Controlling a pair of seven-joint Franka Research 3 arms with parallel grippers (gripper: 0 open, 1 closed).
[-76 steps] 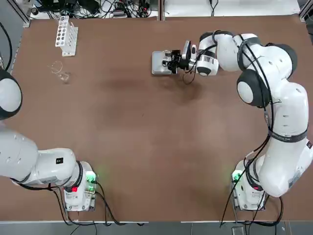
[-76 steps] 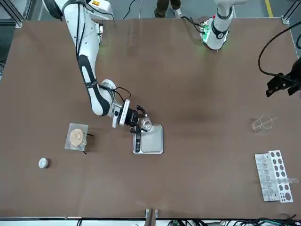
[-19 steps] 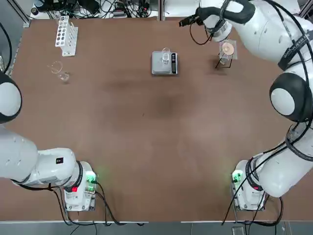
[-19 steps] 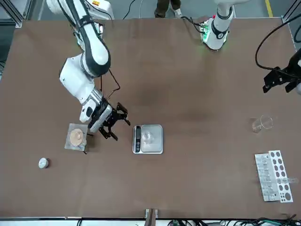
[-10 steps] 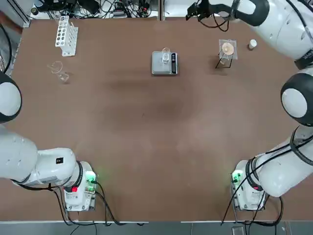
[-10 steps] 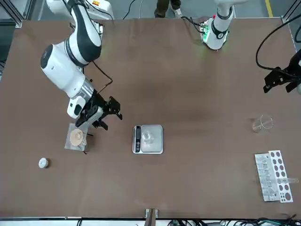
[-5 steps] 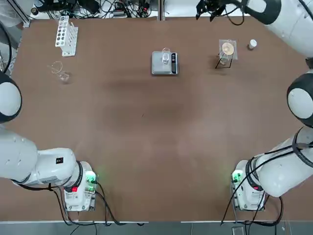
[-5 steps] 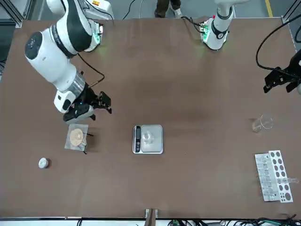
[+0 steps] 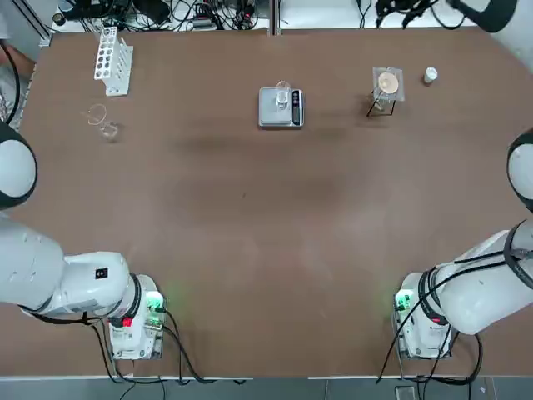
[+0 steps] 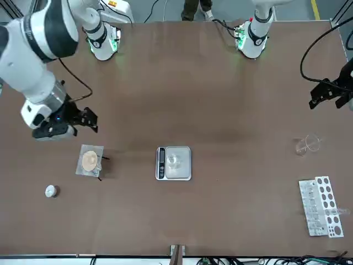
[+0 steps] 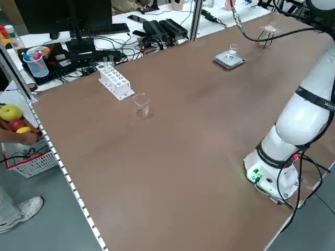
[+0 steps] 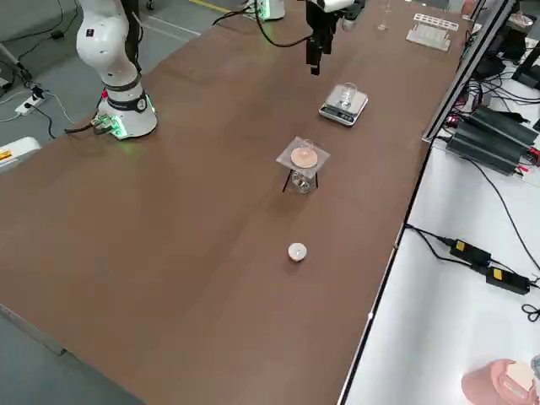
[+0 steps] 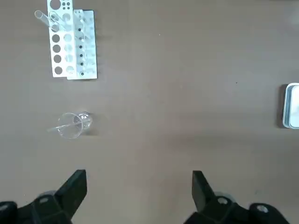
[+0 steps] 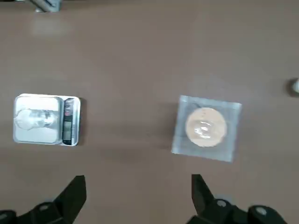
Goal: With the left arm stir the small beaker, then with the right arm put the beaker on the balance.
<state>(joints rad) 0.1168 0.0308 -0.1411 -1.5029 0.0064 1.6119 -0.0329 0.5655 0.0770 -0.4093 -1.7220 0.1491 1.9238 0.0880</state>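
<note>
The small beaker (image 10: 174, 161) stands on the plate of the balance (image 10: 177, 164), whose dark control strip runs along the side nearer the right arm. The right gripper (image 14: 139, 186) hangs over the worktop (image 10: 220, 210), well apart from the balance, with its fingers wide open and nothing between them. The wrist view beneath it takes in both the balance and a clear square sheet (image 14: 207, 128) with a round beige disc (image 14: 206, 127) on it. That sheet rests on a small dark-legged stand (image 12: 302, 180), and a little white cap (image 10: 51, 191) sits near it on the worktop. The left gripper (image 13: 139, 186) is parked at the other side, above the worktop, and its fingers are open and empty too. Near it is the larger glass vessel (image 10: 308, 145), with a thin clear rod (image 13: 64, 126) leaning in it. Just beyond that vessel, seen from the robot, stands the white test tube rack (image 10: 321, 207), holding clear tubes (image 11: 108, 60). By the left side of the worktop, a person's hand (image 11: 30, 137) is beside some fruit (image 11: 12, 116) over a red-rimmed basket (image 11: 35, 164).
</note>
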